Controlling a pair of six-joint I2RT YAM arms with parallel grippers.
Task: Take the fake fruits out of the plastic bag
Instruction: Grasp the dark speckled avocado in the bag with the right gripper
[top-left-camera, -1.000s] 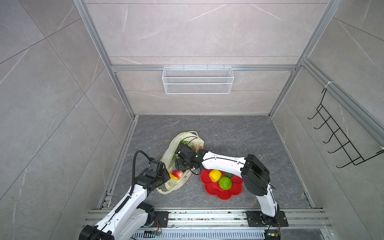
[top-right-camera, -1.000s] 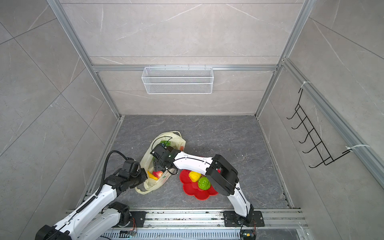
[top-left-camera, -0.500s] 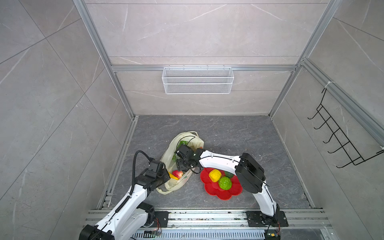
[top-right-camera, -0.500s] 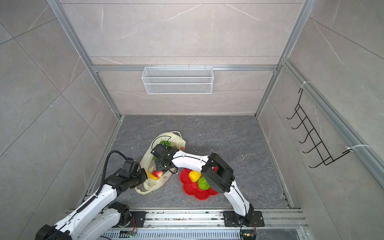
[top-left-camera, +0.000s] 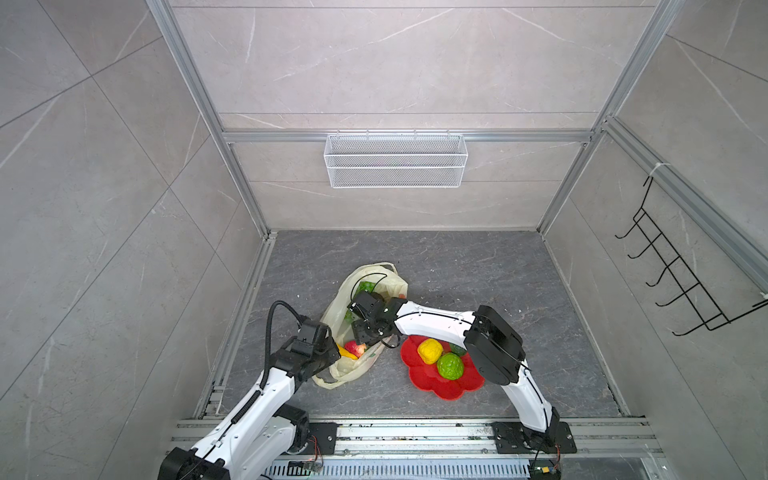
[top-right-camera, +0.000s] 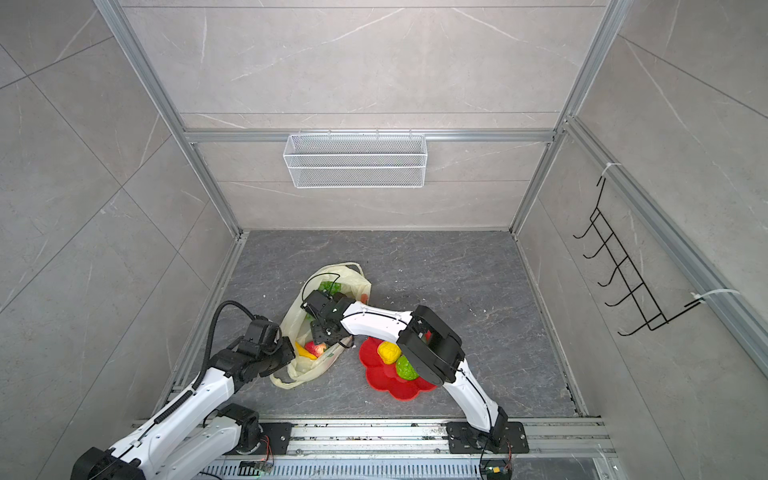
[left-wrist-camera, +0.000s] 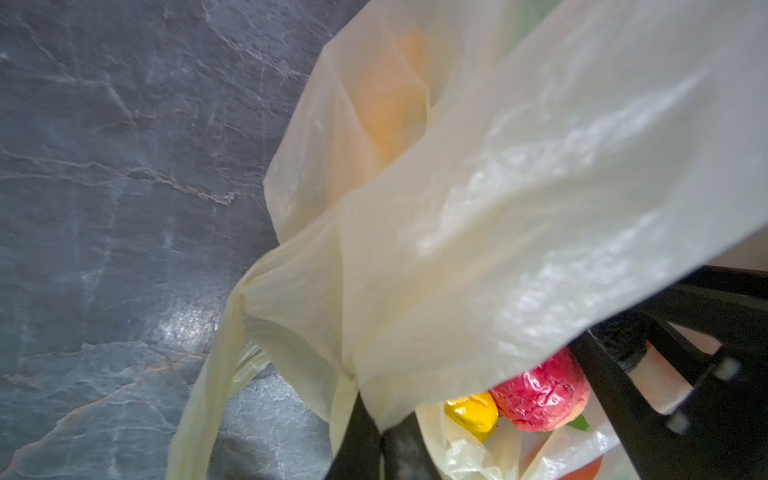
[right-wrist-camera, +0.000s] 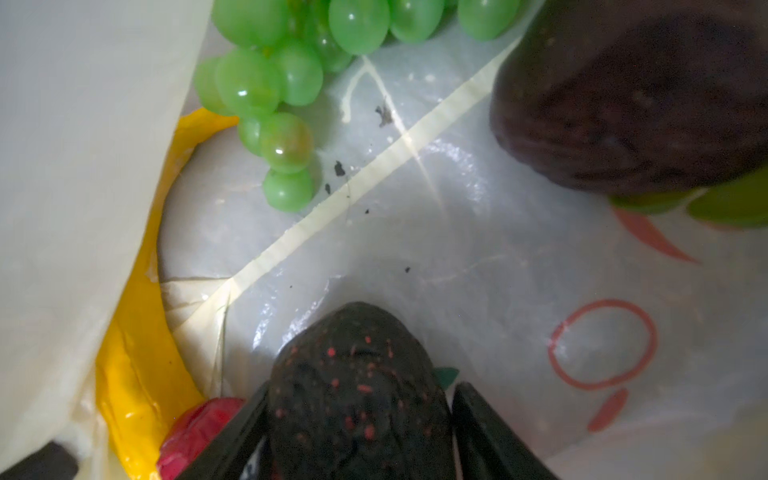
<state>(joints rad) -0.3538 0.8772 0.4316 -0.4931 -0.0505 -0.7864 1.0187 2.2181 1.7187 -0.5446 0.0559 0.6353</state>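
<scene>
Since a second ago our right arm (top-left-camera: 432, 322) has swung its elbow a touch toward 9 o'clock in both top views, while its wrist has stayed sunk in the mouth of the bag (top-left-camera: 347, 370).

Our right pincer (right-wrist-camera: 358, 388) straddles a dark avocado (right-wrist-camera: 357, 357) speckled with red. The fruit sits squarely between the two black fingers (right-wrist-camera: 232, 436) and pokes out past their tips. One finger lies against its skin and the other shows a thin sliver of gap. The jaws stand fairly wide, and we cannot tell whether they have truly clamped it.

Farther inside the bag, ahead of the tips, lie the grapes (right-wrist-camera: 266, 79) and a dark purple fruit, both apart from the pincer. The banana (right-wrist-camera: 137, 332) and the red fruit lie beside one finger.

Our left pincer (left-wrist-camera: 380, 440), at 8 o'clock of the right one in the top views, is closed tight on the bag's rim, with the film pinched between its fingers.

On the plate (top-left-camera: 428, 384), at 4 o'clock of the right pincer, the lemon (top-left-camera: 430, 350) and the green ball (top-left-camera: 450, 366) rest side by side.
</scene>
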